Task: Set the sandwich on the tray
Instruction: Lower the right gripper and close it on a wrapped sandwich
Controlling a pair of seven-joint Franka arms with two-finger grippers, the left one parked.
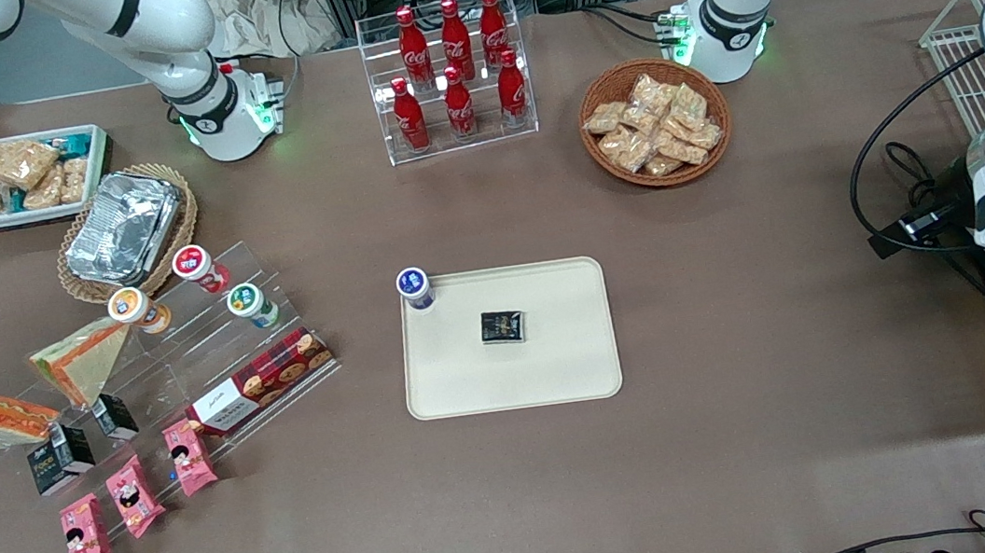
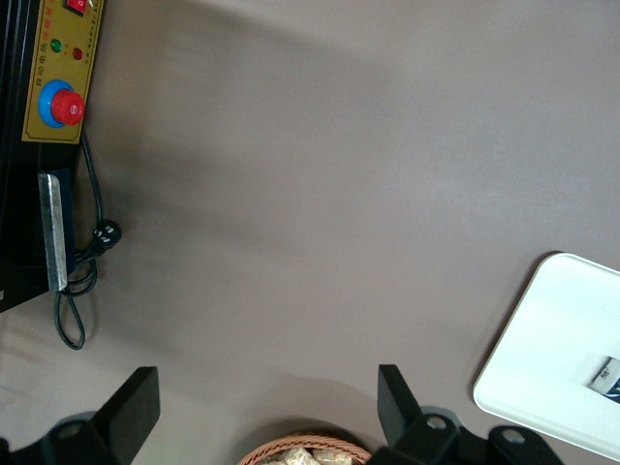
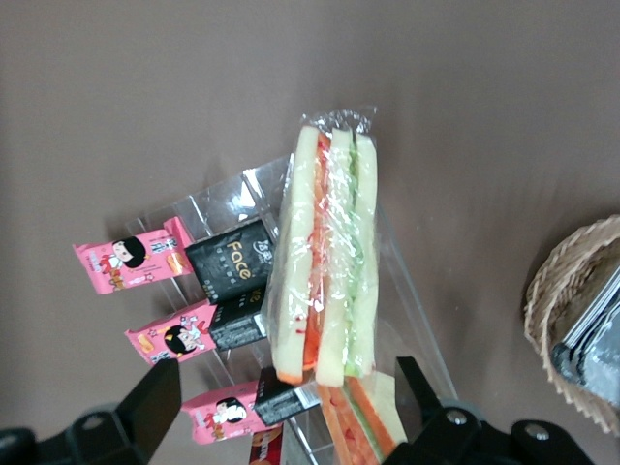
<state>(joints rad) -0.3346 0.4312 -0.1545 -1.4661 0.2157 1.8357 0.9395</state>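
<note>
In the front view the small clear-wrapped layered sandwich wedge (image 1: 5, 418) lies at the working arm's end of the table, well apart from the cream-beige rectangular plastic tray (image 1: 561, 371); in the right wrist view the gripper (image 3: 291, 412), fingers spread, hovers above the sandwich, where slippery film or neighbouring black boxes (image 3: 232, 263) could spoil the grasp.

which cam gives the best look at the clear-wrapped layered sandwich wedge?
Right wrist view: the clear-wrapped sandwich wedge with white bread and red-orange and green filling is near the middle of the frame below the open hand. Front view shows it small, near the table's edge. Left wrist view misses it.
</note>
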